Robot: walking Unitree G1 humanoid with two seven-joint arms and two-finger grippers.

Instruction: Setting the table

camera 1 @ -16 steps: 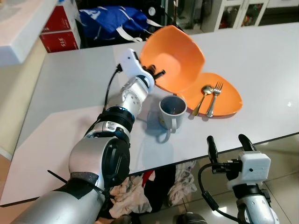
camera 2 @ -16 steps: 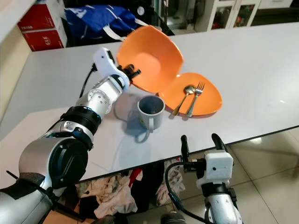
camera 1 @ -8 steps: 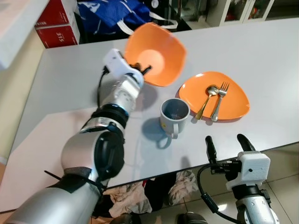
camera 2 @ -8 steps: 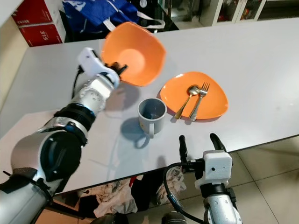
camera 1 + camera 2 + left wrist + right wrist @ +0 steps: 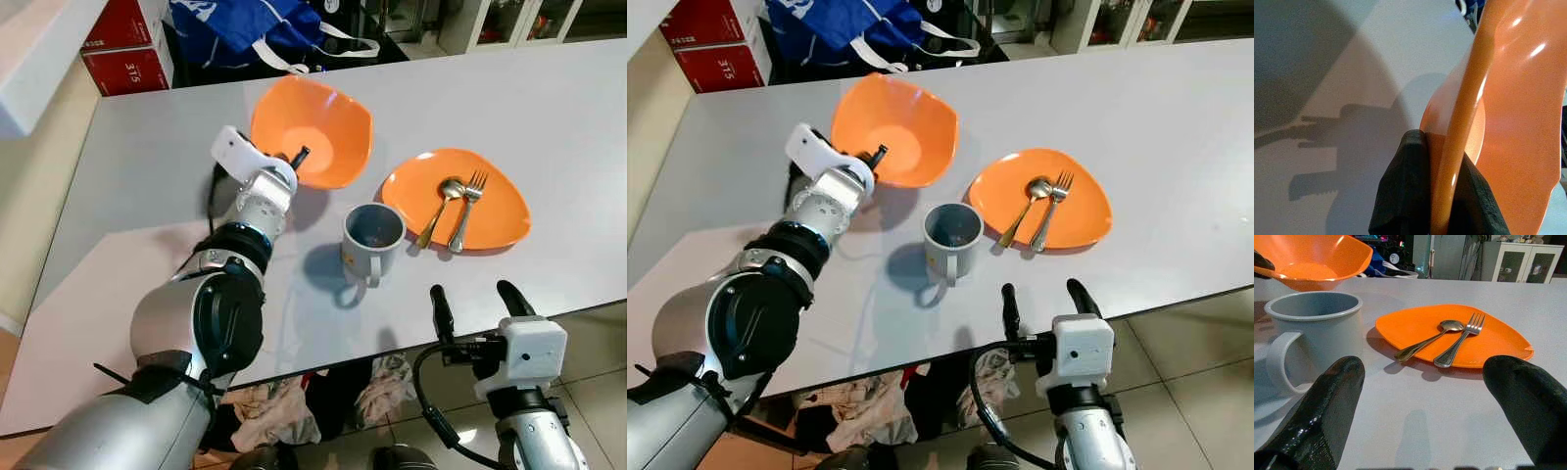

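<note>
An orange bowl (image 5: 313, 132) hangs low over the grey table (image 5: 137, 186), slightly tilted, behind the grey mug (image 5: 370, 240). My left gripper (image 5: 297, 157) is shut on the bowl's near rim; in the left wrist view its black fingers (image 5: 1400, 196) pinch that rim (image 5: 1459, 127) from both sides. To the right lies an orange plate (image 5: 490, 220) with a spoon (image 5: 438, 208) and a fork (image 5: 465, 208) on it. My right gripper (image 5: 477, 299) stands open just off the table's front edge, facing the mug (image 5: 1317, 333) and plate (image 5: 1488, 345).
A blue bag (image 5: 245, 24) and red boxes (image 5: 122, 54) sit behind the table. A white counter (image 5: 29, 49) stands at the left. Clothes (image 5: 284, 411) lie on the floor under the table. Bare tabletop stretches to the left and far right.
My left arm has brought the bowl down from a raised, steeply tilted pose to nearly level, left of the plate. The right gripper has not moved.
</note>
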